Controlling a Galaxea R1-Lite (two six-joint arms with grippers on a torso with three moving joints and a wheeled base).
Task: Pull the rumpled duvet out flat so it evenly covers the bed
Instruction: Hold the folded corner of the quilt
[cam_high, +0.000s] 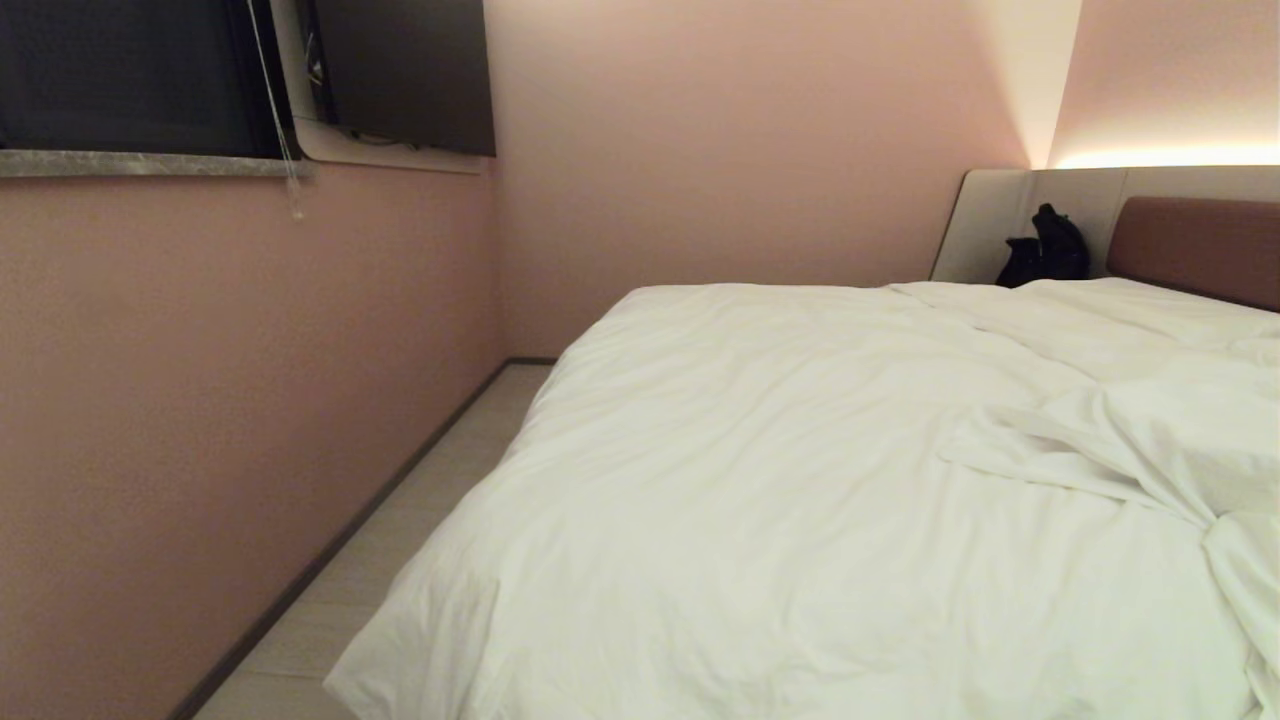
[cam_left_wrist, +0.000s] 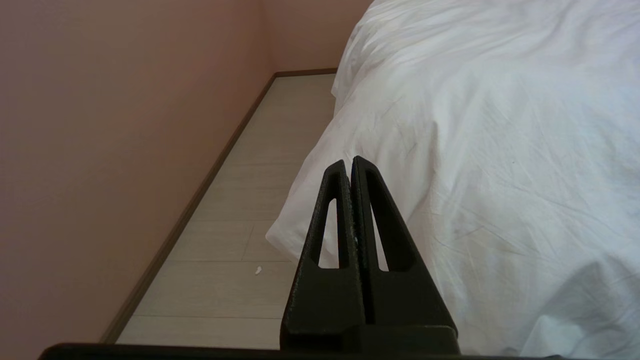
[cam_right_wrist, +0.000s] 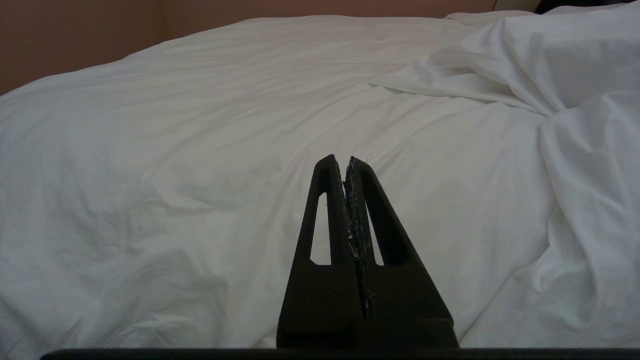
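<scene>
the duvet (cam_high: 760, 500) is a thick, puffy white quilt lying over the bed (cam_high: 1195, 245), reaching from the near edge back to the headboard. its left part is fairly smooth, with only fine creases and soft swells, and it drapes over the left side of the mattress, its lower corner hanging toward the pale floor (cam_high: 400, 540). toward the right it is rumpled: a fold is thrown back over itself, with deep ridges running into a bunched knot near the right edge of the head view. by the headboard the cloth lies in long loose pleats. a small black bag (cam_high: 1045, 248) sits at the head end against the pale side panel.

neither arm shows in the head view. the left gripper (cam_left_wrist: 348, 162) is near the duvet's hanging left corner, over the strip of floor beside the pink wall (cam_high: 200, 400), jaws pressed together and holding nothing. the right gripper (cam_right_wrist: 343, 161) points across the duvet's top, toward the smooth part left of the fold, jaws likewise together and empty.
</scene>
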